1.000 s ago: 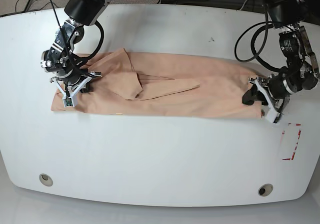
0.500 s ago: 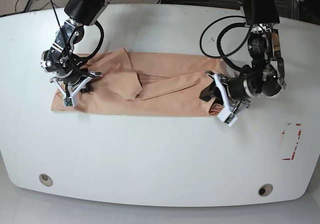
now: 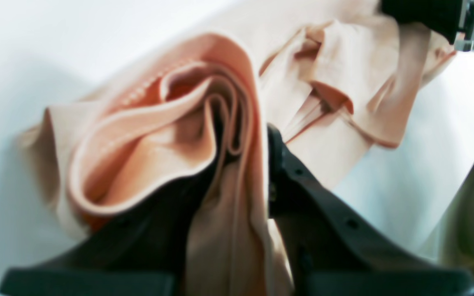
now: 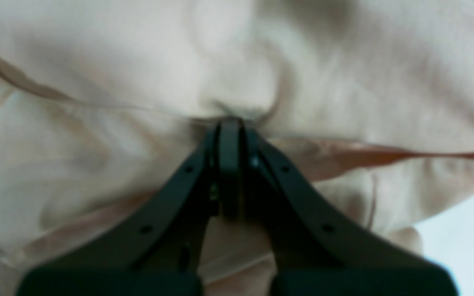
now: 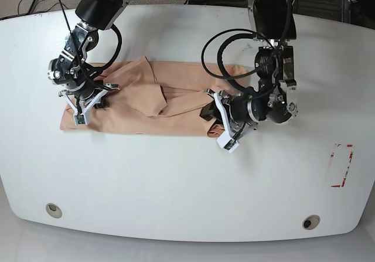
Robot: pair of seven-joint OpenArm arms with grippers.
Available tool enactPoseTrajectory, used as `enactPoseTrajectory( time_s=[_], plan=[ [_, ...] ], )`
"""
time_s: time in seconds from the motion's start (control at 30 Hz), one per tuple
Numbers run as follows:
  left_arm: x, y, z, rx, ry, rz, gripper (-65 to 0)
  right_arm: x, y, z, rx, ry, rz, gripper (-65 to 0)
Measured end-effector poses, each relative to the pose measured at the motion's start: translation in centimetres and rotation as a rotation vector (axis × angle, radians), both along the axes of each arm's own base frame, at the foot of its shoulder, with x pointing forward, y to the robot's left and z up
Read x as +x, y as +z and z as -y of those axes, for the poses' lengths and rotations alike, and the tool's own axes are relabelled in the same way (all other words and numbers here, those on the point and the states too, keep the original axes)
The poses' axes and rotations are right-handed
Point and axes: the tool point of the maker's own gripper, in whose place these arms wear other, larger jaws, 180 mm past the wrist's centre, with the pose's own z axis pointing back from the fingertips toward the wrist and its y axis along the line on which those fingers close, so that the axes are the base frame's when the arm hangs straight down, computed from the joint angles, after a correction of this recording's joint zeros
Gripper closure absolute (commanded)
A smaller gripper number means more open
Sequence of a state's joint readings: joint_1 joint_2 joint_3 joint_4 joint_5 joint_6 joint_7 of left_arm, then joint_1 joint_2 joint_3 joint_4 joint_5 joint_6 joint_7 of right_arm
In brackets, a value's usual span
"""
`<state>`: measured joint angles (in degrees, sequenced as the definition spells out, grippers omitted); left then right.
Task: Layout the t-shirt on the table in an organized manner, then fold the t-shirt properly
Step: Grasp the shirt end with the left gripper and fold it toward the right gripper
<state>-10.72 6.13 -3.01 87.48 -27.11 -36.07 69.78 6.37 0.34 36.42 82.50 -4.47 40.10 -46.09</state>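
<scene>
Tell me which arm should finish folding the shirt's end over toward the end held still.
The left arm. Its gripper is shut on a bunched end of the t-shirt, lifted mid-table. The right gripper holds the other end still.

T-shirt (image 5: 181, 106): soft, matt peach cloth, stitched hems. Desk (image 5: 176, 180): smooth, glossy white. Left pincer (image 3: 241, 164): matt black plastic.

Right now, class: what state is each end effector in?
Left end effector: closed on the t-shirt.
Right end effector: closed, pinching the t-shirt.
</scene>
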Motion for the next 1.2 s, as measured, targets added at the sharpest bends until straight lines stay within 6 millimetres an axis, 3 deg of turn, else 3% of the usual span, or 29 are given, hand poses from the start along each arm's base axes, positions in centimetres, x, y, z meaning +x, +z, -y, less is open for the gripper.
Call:
enactPoseTrajectory(
  time_s=[0.17,0.47,0.53,0.73,0.9,1.07,1.2],
  plan=[
    [0.0,-0.5,1.6,-0.034,-0.013,-0.036,-6.8,0.0,0.0,0.0,0.000,0.000,0.000,-1.0],
    [0.4,-0.5,2.6,-0.051,-0.028,-0.036,-7.5,0.0,0.0,0.0,0.000,0.000,0.000,-1.0],
    [0.3,-0.7,3.0,-0.047,-0.043,-0.043,-10.1,0.0,0.0,0.0,0.000,0.000,0.000,-1.0],
    [0.3,-0.9,3.9,-0.056,-0.065,-0.055,-28.3,0.0,0.0,0.0,0.000,0.000,0.000,-1.0],
    [-0.3,-0.6,5.3,-0.005,-0.157,-0.045,-35.4,0.0,0.0,0.0,-0.001,0.001,0.000,-1.0],
    [-0.9,2.2,8.8,-0.102,-0.271,-0.026,-35.4,0.0,0.0,-0.1,0.000,0.003,0.000,-1.0],
    [-0.1,4.7,9.4,-0.160,-0.303,-0.004,-35.4,0.0,0.0,-0.1,0.000,0.003,0.001,-1.0]
  ],
)
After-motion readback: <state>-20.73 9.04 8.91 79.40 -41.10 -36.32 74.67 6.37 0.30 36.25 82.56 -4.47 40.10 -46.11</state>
